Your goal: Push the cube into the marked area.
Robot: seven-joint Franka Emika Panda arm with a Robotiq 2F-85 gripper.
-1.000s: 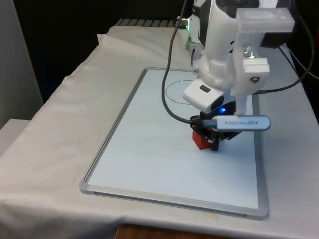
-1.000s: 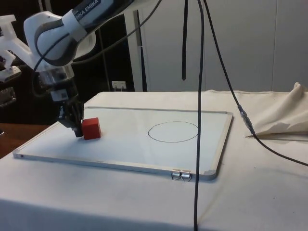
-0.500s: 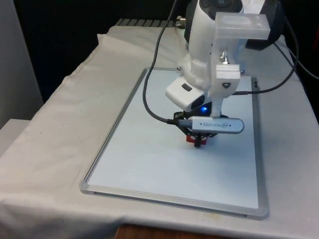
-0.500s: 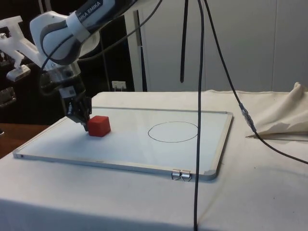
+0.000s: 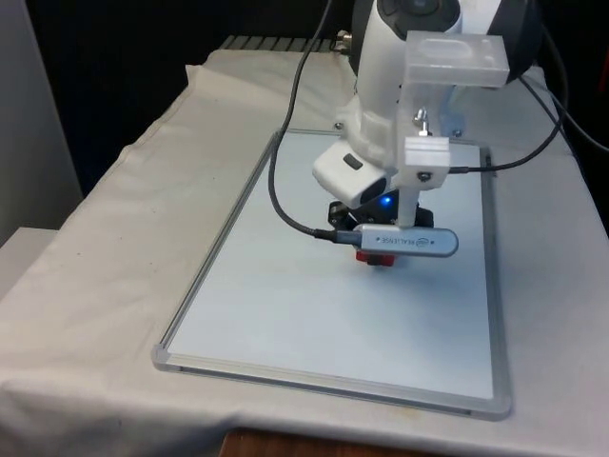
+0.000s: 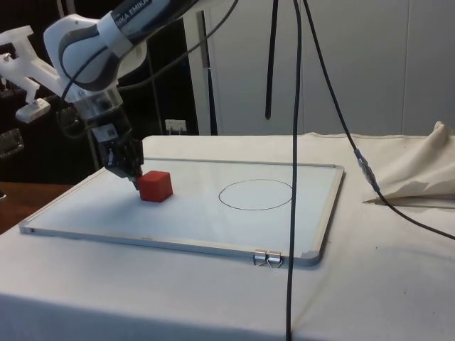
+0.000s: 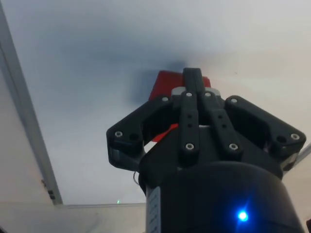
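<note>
Red cube (image 5: 379, 259) peeks out under the arm in the front view, sitting mid-board on the whiteboard (image 5: 238, 314), with bare board running to the frame on the front view's left and near side.

From the side, the gripper (image 6: 132, 177) presses against the cube's face away from the drawn circle (image 6: 256, 194); the push looks mid-way, the cube sitting short of the ring. Next it needs a steady shove straight along the board, with open surface between cube and circle.

At the wrist, the fingers (image 7: 192, 85) are pressed together, holding nothing, their tip against the cube, the board's frame (image 7: 29, 141) well aside.
</note>
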